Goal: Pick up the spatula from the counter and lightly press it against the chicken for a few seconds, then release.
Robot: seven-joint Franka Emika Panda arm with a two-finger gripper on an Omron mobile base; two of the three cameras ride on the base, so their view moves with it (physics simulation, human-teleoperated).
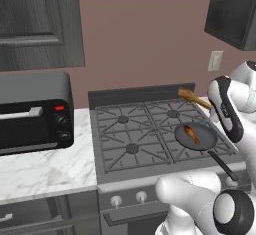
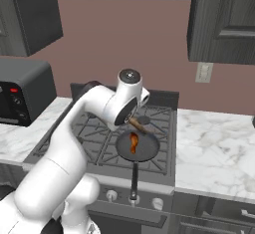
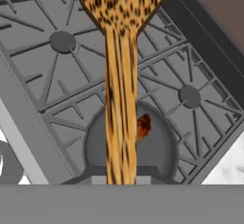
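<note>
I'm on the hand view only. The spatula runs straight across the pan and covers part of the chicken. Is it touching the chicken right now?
Observer: No. In the left base view the spatula hangs in the air over the back of the stove, apart from the chicken.
Operator: Where on the stove is the pan?
Observer: The pan sits at the front right corner, as the robot faces it.
Operator: Which way does its handle go?
Observer: In the right base view the handle points at the stove's front edge, toward the robot.
</note>
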